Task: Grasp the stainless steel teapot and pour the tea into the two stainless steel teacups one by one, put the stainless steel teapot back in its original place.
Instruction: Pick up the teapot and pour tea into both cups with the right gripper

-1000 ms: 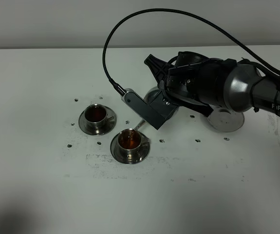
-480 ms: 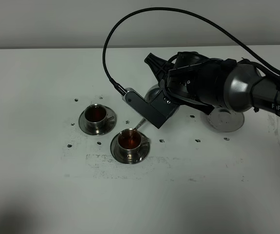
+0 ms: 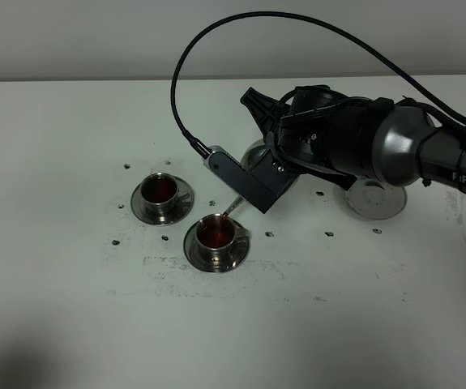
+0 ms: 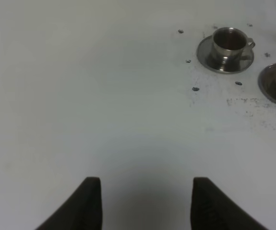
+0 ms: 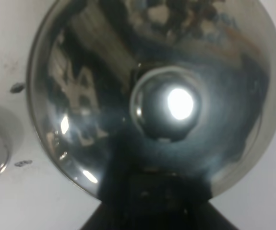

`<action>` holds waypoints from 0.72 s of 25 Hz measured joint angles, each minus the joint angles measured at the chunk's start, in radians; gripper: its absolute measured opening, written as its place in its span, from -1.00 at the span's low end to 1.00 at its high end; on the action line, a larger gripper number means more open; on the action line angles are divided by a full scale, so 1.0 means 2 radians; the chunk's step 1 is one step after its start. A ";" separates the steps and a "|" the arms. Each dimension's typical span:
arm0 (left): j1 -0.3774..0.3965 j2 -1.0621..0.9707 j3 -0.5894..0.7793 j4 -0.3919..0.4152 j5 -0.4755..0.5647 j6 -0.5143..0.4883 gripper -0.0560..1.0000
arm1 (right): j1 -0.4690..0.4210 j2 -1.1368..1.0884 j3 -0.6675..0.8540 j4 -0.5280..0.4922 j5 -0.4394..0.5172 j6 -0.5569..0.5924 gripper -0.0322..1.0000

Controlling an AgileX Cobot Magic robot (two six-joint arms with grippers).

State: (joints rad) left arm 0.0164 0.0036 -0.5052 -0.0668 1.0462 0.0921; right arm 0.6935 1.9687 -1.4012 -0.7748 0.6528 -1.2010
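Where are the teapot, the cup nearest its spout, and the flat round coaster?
teapot (image 5: 169, 108): right wrist view, on the lid's knob.
cup nearest the spout (image 3: 215, 250): exterior high view, on its front wall.
coaster (image 3: 375, 203): exterior high view, on its bare top.

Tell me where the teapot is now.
In the high view the teapot is near the centre, mostly hidden by the right arm, its spout reaching the nearer cup; the coaster lies to its right.
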 joint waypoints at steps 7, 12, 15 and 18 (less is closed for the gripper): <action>0.000 0.000 0.000 0.000 0.000 0.000 -0.10 | 0.000 0.000 0.000 0.000 0.000 0.000 -0.54; 0.000 0.000 0.000 0.000 0.000 0.000 -0.10 | 0.000 0.000 0.000 0.000 0.000 0.000 -0.54; 0.000 0.000 0.000 0.000 0.000 0.000 -0.10 | 0.000 0.000 0.000 0.000 0.000 0.000 -0.54; 0.000 0.000 0.000 0.000 0.000 0.000 -0.10 | 0.000 0.000 0.000 0.000 0.000 0.000 -0.54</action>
State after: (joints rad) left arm 0.0164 0.0036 -0.5052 -0.0668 1.0462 0.0921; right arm 0.6935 1.9687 -1.4012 -0.7748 0.6528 -1.2010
